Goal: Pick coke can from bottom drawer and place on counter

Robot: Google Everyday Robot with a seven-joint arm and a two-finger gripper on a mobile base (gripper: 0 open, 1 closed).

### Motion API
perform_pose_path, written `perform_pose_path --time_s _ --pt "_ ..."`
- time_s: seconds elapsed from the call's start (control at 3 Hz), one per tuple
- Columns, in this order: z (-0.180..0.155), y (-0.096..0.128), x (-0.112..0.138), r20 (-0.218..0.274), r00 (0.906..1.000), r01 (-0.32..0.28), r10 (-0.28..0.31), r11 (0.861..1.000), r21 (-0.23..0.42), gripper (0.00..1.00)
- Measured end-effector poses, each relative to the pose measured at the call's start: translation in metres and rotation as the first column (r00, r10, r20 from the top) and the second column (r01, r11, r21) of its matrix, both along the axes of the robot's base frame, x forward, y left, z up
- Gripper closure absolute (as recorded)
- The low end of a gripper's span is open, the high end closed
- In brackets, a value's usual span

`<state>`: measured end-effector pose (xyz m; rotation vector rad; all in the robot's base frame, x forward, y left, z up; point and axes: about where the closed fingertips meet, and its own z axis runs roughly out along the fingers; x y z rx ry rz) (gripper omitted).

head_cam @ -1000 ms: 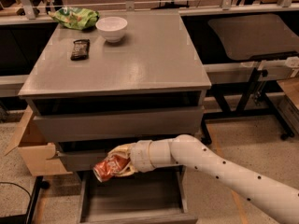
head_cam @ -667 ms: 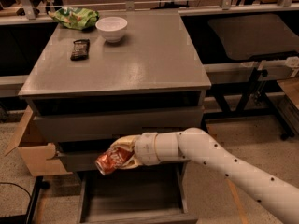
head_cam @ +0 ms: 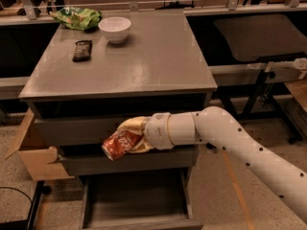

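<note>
Red coke can [head_cam: 120,144] in my gripper [head_cam: 132,137], held in the air in front of the cabinet.

Camera view: my fingers [head_cam: 130,125] are closed around the can and grip it firmly. The can lies tilted, with its silver end pointing down and to the left. It hangs before the two closed drawers [head_cam: 72,128], and I cannot tell if it touches them. Below it the bottom drawer [head_cam: 136,200] is pulled out and its dark floor shows. My white arm [head_cam: 240,143] comes in from the lower right. The counter [head_cam: 144,61] is above the can. On it are a white bowl [head_cam: 114,28], a dark snack bar [head_cam: 82,50] nearer to the front, and a green chip bag [head_cam: 76,18] at the back left corner. A cardboard box [head_cam: 33,152] stands left of the cabinet.
</note>
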<state>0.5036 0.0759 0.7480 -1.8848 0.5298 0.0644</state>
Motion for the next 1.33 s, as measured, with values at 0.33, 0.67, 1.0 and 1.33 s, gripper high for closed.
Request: perform_pose_path --time_s 0.33,0.67,1.0,1.33 --pt "0.004 -0.001 0.002 0.008 1.0 -0.002 0.002 1.0 0.0 1.0" --pt "0.015 -0.005 0.009 0.033 0.9994 -0.006 0.006 1.0 0.0 1.0" --pt "0.042 -0.009 0.025 0.073 0.9968 -0.029 0.031 0.999 -0.027 1.0" --pt "0.074 -0.01 0.042 0.112 0.9916 -0.055 0.064 0.995 -0.077 1.0"
